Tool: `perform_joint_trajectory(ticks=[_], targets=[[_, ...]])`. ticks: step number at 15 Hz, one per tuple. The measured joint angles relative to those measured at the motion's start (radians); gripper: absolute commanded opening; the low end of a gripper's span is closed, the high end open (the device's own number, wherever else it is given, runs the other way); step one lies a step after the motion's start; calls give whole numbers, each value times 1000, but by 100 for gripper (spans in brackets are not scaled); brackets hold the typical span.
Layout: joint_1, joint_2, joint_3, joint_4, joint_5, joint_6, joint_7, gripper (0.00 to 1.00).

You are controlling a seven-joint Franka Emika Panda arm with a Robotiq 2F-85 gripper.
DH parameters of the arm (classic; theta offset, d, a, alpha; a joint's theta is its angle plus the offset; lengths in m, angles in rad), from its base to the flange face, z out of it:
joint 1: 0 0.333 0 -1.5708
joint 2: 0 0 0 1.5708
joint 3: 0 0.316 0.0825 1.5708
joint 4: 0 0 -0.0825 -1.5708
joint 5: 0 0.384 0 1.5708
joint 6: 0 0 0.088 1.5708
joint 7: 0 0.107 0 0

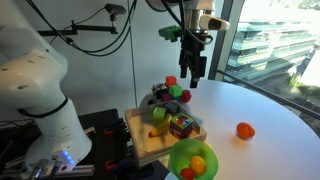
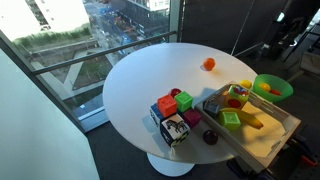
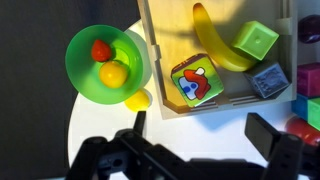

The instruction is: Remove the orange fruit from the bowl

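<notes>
The orange fruit (image 1: 245, 130) lies alone on the white round table, outside the bowl and well away from it; it also shows in an exterior view (image 2: 208, 64). It is out of the wrist view. The lime-green bowl (image 1: 180, 152) (image 2: 283, 82) (image 3: 80, 70) stands at the table's edge beside the wooden tray. It holds a small red fruit (image 3: 101, 50) and a paler yellow-orange fruit (image 3: 113, 73). My gripper (image 1: 192, 72) (image 3: 200, 140) is open and empty, raised high above the table near the tray.
A tan wooden tray (image 3: 160, 95) (image 1: 140, 140) holds a banana (image 3: 215, 45), a green cube (image 3: 257, 40) and a picture cube (image 3: 197, 82). A small yellow object (image 3: 137, 99) lies beside the bowl. Coloured blocks (image 2: 175, 105) are stacked near the tray.
</notes>
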Motion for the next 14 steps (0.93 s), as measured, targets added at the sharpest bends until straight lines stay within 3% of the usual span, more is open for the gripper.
perform_joint_trajectory(ticks=[6, 14], targets=[[0, -102, 21, -47, 0, -15, 1, 100], [0, -202, 52, -78, 0, -129, 1, 100]])
